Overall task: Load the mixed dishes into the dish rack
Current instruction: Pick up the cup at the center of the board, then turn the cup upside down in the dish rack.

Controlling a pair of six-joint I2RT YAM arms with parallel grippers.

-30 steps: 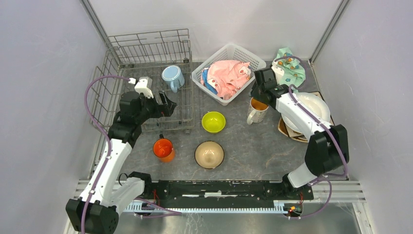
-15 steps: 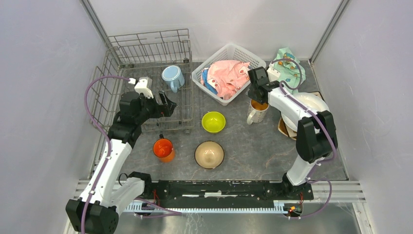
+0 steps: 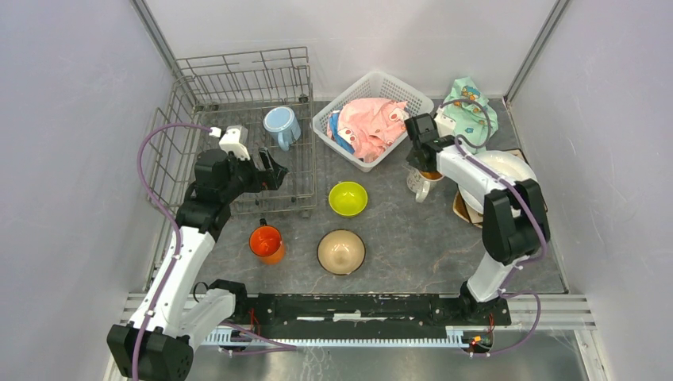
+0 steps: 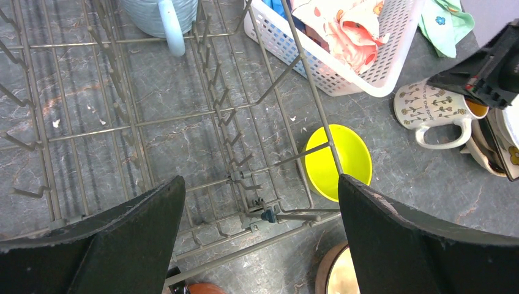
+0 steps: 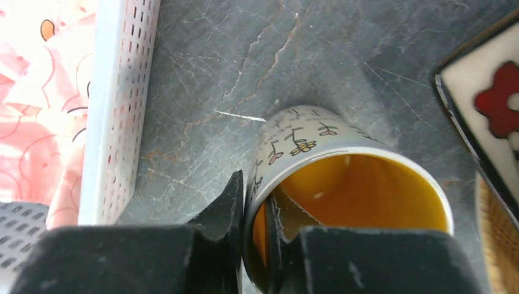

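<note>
Right gripper [image 3: 423, 163] pinches the white patterned mug [image 3: 420, 183] at its rim, while the left gripper [image 4: 260, 184] hangs over the dish rack [image 3: 246, 79] with its fingers spread wide.

The mug is on the grey table [image 3: 397, 238] between the white lattice basket [image 5: 125, 92] and the stack of plates [image 3: 512, 171], well apart from the rack. Its long axis is tilted, with the orange-lined mouth leaning toward the plates and the handle pointing toward the near edge. One finger is inside the wall and the other outside, on the side facing the basket. Whether its base is lifted cannot be told. A light-blue mug [image 3: 282, 125] lies on its side in the rack. The lime-green bowl [image 3: 348, 198], tan bowl [image 3: 341, 252] and orange mug [image 3: 267, 242] sit on the table.
</note>
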